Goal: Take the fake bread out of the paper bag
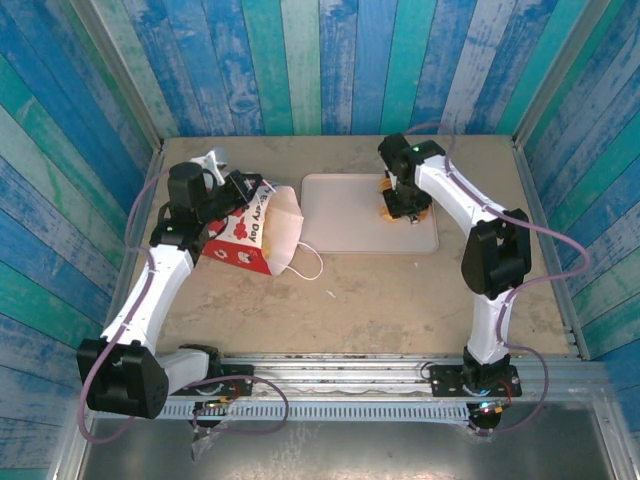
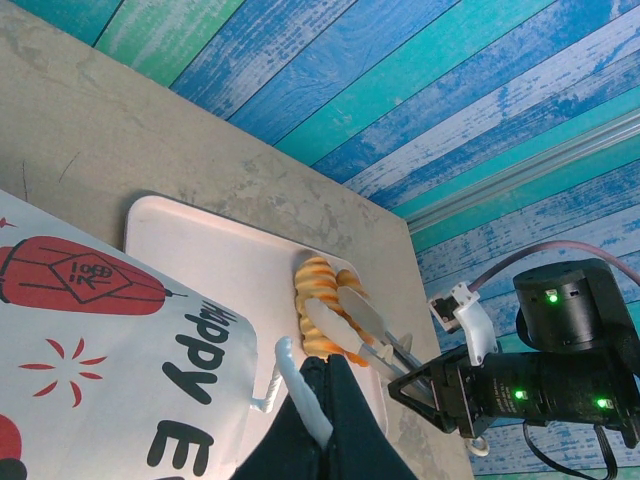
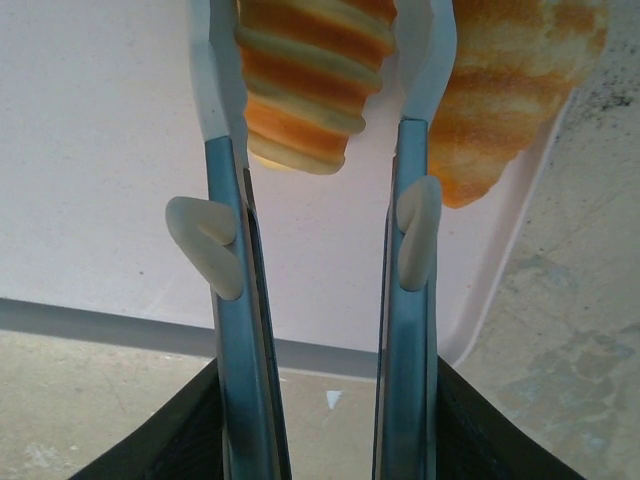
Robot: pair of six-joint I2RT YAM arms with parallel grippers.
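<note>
Biggest thing first: blue and teal plank walls (image 1: 330, 60) box in a beige, scuffed bench (image 1: 370, 300). In the middle of it sits a pale pink tray (image 1: 340, 215), flat, with its right part hidden under the right arm in the top view.

Just left of the tray the paper bag (image 1: 250, 235) lies on its side, mouth toward the tray. There are red lantern prints and black lettering on it, but the words are cut off in both views that show them. The white inside is in view, though I can't see deep enough to tell what's in there. The left pincer (image 1: 255, 190) is fully closed at the bag's upper rim and looks pinched on one white cord handle, although the contact point is hard to make out. The other white cord handle (image 1: 319, 268) loops out onto the bench.

The fake bread (image 2: 318, 300) I can see is on the tray's far right side – two pieces side by side. The right pincer (image 1: 404, 207) is about half open, holding a pair of tongs, with a tong arm on each side of a ridged croissant (image 3: 300, 80). I honestly can't tell if the tongs are squeezing it or just sitting around it, because their tips run off the top of the wrist view. A second croissant (image 3: 510, 90) sits just beside it at the tray's edge – also cropped.
</note>
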